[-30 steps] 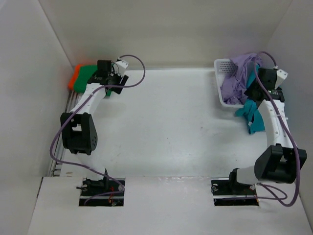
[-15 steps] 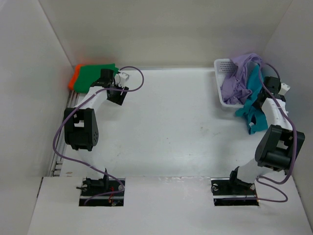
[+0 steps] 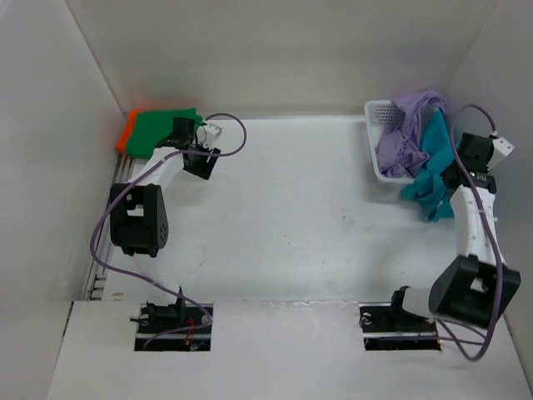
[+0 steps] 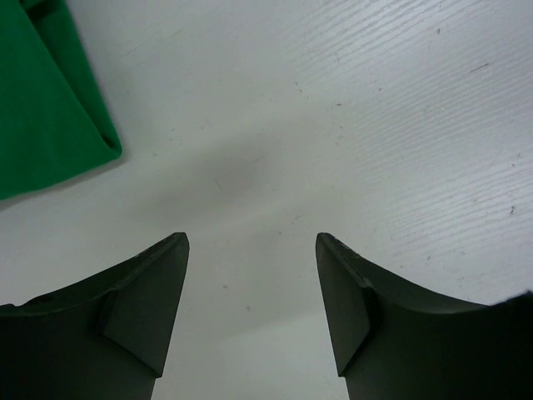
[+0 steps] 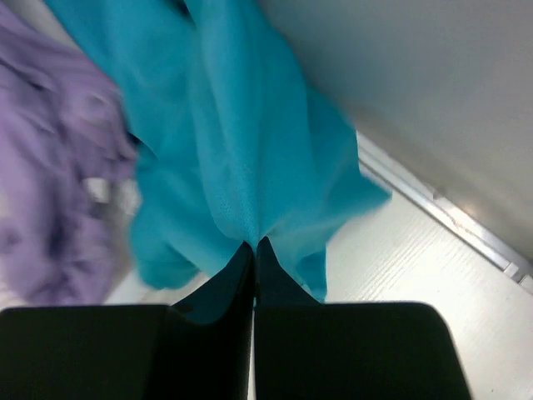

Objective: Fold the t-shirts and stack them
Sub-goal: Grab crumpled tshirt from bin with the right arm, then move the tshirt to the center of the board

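Shirts lie in two groups at the far side of the table (image 3: pixel 283 217). In the far left corner the green shirt (image 3: pixel 162 129) is folded flat and lies on top of the orange shirt (image 3: pixel 125 137), of which only a strip shows at the left edge. The left gripper (image 4: pixel 250 246) hovers over bare table just to the right of this pile. Its two fingers stand apart and nothing is between them. In the left wrist view one folded corner of the green cloth is at the upper left, apart from the fingers. In the far right corner stands the white mesh basket (image 3: pixel 379 112), close to the right wall (image 5: pixel 416 83). The lavender shirt (image 3: pixel 404 137) fills it in a crumpled heap and hangs over the far rim. The teal shirt (image 5: pixel 241 142) is draped over the right side of the basket, partly on the lavender one, and its lower part hangs down outside the basket. I cannot tell if this end touches the table. The right gripper (image 5: pixel 254 246) has its fingers pressed together on a fold of the teal shirt, so the cloth is pinched at the very tips and spreads away from them like a fan. In the right wrist view the lavender cloth is to the left of the teal cloth and touches it, and a metal rail (image 5: pixel 450 217) runs along the foot of the wall at the right.
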### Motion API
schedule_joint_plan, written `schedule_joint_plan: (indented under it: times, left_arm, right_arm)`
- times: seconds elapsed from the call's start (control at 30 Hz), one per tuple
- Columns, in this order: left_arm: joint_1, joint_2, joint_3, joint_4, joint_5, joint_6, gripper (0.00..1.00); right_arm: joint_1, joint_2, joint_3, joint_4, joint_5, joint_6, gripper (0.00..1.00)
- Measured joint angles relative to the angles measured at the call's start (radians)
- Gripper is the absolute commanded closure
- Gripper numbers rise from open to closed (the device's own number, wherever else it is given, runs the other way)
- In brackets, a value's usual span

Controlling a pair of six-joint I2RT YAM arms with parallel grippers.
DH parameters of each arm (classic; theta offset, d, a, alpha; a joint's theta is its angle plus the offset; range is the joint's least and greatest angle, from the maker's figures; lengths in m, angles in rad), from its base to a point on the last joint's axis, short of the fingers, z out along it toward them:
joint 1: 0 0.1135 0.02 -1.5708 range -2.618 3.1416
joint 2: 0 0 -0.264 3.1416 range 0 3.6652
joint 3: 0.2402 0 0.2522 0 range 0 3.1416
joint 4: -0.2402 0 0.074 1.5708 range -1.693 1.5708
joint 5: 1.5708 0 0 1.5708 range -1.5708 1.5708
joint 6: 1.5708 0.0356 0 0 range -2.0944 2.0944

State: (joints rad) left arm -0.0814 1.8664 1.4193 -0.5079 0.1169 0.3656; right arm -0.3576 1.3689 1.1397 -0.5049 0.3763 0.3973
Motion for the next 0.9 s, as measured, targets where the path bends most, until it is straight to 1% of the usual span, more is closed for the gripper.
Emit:
schedule_joint_plan:
  times: [0.07,0.13,0.27,0.37,0.47,0.57,0.67,0.73,0.8,0.9]
  left_arm:
    - [-0.001,0.0,0.0,-0.002,0.0,0.0,0.39]
    - [-0.003,-0.002,0.0,-0.005,0.0,0.0,0.39]
    - [0.001,-0.02,0.0,-0.008,0.0,0.0,0.39]
    - [0.009,-0.04,0.0,-0.009,0.0,-0.003,0.38]
    - [0.026,-0.068,-0.009,-0.007,0.0,-0.008,0.37]
    - [0.051,-0.105,-0.023,-0.008,0.0,-0.015,0.36]
    - [0.08,-0.137,-0.032,-0.007,0.0,-0.023,0.35]
    - [0.103,-0.154,-0.035,-0.005,0.001,-0.029,0.35]
    - [0.132,-0.175,-0.045,0.001,0.002,-0.037,0.34]
    - [0.181,-0.201,-0.058,0.008,0.005,-0.051,0.33]
  right_arm:
    - [0.025,-0.106,-0.003,0.01,0.023,0.001,1.0]
    - [0.084,-0.224,0.0,0.021,0.055,0.001,1.0]
    - [0.248,-0.401,0.062,0.023,0.112,-0.005,1.0]
    - [0.413,-0.453,0.185,0.021,0.162,-0.014,1.0]
    - [0.649,-0.428,0.364,0.035,0.193,-0.042,1.0]
    - [0.917,-0.361,0.532,0.105,0.199,-0.091,1.0]
    - [1.118,-0.27,0.663,0.186,0.189,-0.152,1.0]
    - [1.213,-0.192,0.743,0.238,0.159,-0.186,1.0]
    - [1.263,-0.13,0.787,0.278,0.108,-0.196,1.0]
    - [1.262,-0.07,0.777,0.291,0.036,-0.181,1.0]
